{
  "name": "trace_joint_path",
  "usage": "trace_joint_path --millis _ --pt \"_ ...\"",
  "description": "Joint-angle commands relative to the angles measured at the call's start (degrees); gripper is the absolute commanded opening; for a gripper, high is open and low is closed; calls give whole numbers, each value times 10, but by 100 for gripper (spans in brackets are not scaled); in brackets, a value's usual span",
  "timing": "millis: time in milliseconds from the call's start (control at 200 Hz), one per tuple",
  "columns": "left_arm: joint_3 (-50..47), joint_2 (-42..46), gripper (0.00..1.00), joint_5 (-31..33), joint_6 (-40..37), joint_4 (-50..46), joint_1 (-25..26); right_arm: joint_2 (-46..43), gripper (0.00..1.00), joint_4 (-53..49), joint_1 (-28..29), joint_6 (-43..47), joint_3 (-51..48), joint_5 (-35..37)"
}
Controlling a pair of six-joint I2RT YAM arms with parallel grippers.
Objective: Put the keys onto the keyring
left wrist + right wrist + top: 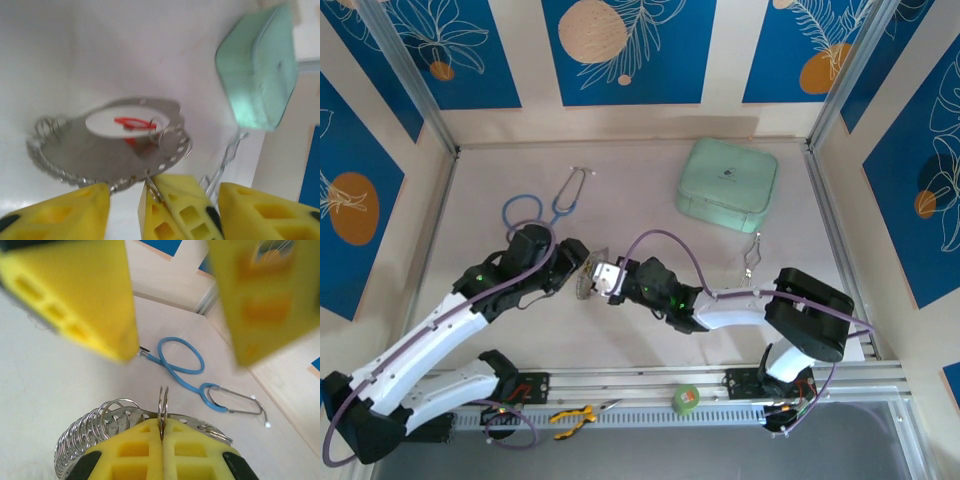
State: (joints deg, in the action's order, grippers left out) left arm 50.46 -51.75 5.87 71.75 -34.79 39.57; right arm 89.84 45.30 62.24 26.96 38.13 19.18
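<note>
Right wrist view: the right gripper [162,432] pinches its pads shut on a thin edge of the keyring [161,402], the fringe of silver rings [85,435] curling off toward 9 o'clock. The left gripper [185,352] stands wide at 12 o'clock — one finger either side, holding nothing. Beyond, at 1 o'clock, a blue stethoscope [181,362] lies on the table [60,375]. From the left wrist, a red tag [131,124] sits within the ring — a mint case [260,70] at 2 o'clock.
</note>
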Motion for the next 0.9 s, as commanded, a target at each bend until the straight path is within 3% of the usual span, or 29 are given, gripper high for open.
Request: trace_joint_path --millis 0,90,165,260,430,505,895 --pt "39 35 69 149 -268 16 2 -36 0 -31 -14 -30 7 -47" --pt "-3 66 68 156 -534 95 1 -48 0 -61 -26 -44 7 -82" --pt "-50 89 68 99 -721 142 1 -59 0 -105 -38 -50 18 -117" --pt "-85 101 66 27 -877 155 1 -72 0 -163 -57 -56 35 -165" --pt "-141 117 54 -125 -1114 163 1 -99 0 -277 -96 -49 67 -261" --pt "-164 116 50 -142 -1154 203 1 -104 0 -324 -108 -37 85 -295" --pt "-188 62 34 -212 -1142 280 -2 -107 0 -476 -116 52 158 -333"
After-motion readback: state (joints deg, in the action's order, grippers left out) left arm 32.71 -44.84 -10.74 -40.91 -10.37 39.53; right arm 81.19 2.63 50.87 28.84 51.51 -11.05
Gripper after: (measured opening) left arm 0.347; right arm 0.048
